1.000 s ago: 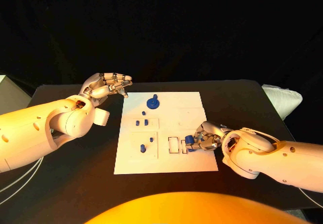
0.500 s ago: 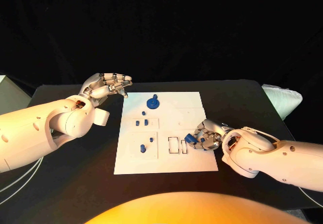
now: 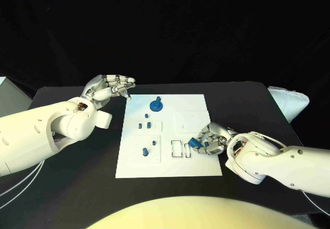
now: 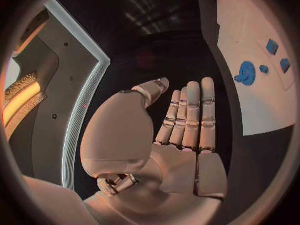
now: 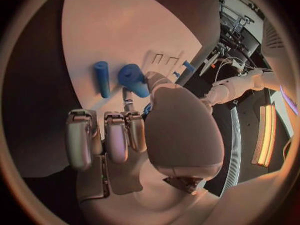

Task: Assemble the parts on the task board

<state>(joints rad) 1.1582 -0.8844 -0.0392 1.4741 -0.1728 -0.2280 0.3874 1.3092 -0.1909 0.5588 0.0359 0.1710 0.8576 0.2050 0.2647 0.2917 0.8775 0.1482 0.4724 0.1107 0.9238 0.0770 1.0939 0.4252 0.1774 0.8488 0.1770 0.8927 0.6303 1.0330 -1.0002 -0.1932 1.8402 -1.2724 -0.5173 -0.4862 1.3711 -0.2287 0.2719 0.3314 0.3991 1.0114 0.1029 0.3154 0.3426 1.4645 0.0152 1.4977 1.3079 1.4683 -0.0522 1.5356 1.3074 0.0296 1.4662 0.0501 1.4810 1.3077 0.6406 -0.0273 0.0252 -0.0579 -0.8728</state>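
Note:
The white task board [image 3: 172,164] lies in the middle of the black table. My right hand [image 3: 211,141] hovers over the board's right edge and pinches a small blue part [image 3: 194,141] beside two rectangular slots [image 3: 181,148]. In the right wrist view the pinched part [image 5: 134,80] sits at the fingertips, and a blue cylinder [image 5: 102,78] lies on the board just beside it. A blue gear [image 3: 157,105] and several small blue parts [image 3: 144,126] stand on the board's left half. My left hand [image 3: 110,87] hovers off the board's far left corner, fingers partly curled, holding nothing.
A white padded object [image 3: 290,102] lies at the table's right edge. Bare black table surrounds the board on all sides. In the left wrist view the board [image 4: 269,100] with the gear [image 4: 245,74] lies beyond my left hand [image 4: 187,130].
My right hand has turned slightly over the board's right edge, keeping the blue part pinched. The left hand has not moved.

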